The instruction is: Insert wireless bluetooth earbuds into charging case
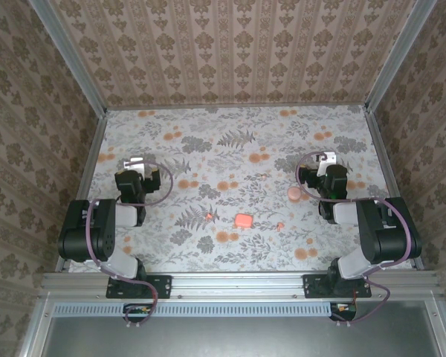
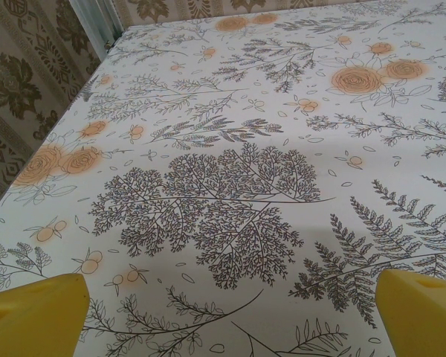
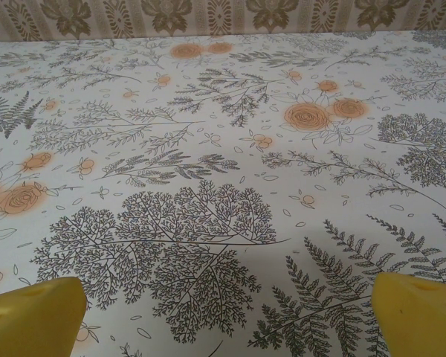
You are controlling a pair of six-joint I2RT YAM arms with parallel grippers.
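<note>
The left gripper (image 1: 137, 163) and right gripper (image 1: 325, 158) gape empty, flanking the salmon-pink rounded-square plastic charging case (image 1: 243, 220), presumably poised for the coral-orange earbuds (image 1: 210, 216) beside it.

Left arm (image 1: 97, 232), right arm (image 1: 375, 230): black joint housings, light grey links. Thin mauve cable (image 1: 169, 182) loops along each. Black base plates (image 1: 137, 286) at lower frame. Left tool (image 1: 139, 165), right tool (image 1: 325, 159): white-silver heads. Fingers (image 2: 33, 316) bright yellow, blocky, matte, in lower corners of wrist views.
</note>
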